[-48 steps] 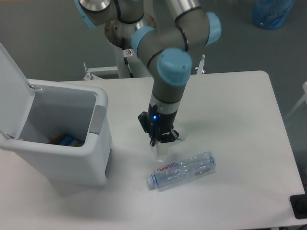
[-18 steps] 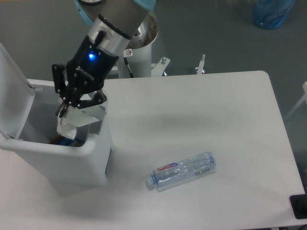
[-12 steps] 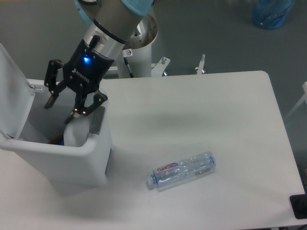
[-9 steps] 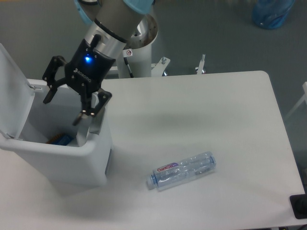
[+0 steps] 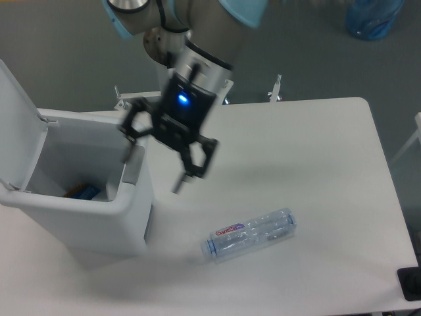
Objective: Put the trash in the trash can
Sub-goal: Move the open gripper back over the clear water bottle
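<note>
The gripper point(image 5: 158, 164) hangs in the air just right of the trash can point(image 5: 99, 217), its jaws spread wide and holding nothing, blurred by motion. The wrapper is not to be seen on the worktop point(image 5: 316, 164); something blue and orange point(image 5: 82, 192) shows low inside the bin, and the pale, clear wrapper lies in there by the right wall. The water bottle point(image 5: 250, 234) lies on its side on the worktop, cap end toward the bin, well clear of the gripper and apart from the bin wall. By my judgement the step in hand is the passage to the second piece: the bottle is not yet in the bin. The next move calls for bringing the spread jaws down across the bottle's round body, square to its long axis, since a smooth cylinder may roll or slip if taken off-centre. The flip lid point(image 5: 16, 125) stands open at the left, leaving the mouth free. Around the bottle the worktop gives open room on all sides, though the near edge lies not far below it.
</note>
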`<state>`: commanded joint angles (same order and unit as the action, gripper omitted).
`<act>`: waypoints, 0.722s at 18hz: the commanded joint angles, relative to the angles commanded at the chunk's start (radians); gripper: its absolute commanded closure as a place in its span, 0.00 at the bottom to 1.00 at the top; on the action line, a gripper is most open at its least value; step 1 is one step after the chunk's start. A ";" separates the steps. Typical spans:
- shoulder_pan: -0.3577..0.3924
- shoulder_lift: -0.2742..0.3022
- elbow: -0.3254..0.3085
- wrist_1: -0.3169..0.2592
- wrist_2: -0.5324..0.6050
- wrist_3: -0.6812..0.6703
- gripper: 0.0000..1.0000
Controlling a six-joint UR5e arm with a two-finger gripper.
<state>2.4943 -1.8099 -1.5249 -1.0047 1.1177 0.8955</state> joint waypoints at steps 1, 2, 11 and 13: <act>0.000 -0.023 0.009 0.000 0.032 0.025 0.00; 0.002 -0.043 0.020 0.000 0.045 0.048 0.00; 0.014 -0.177 0.100 -0.046 0.163 0.192 0.00; 0.014 -0.196 0.083 -0.045 0.194 0.200 0.00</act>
<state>2.5081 -2.0063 -1.4418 -1.0493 1.3114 1.0952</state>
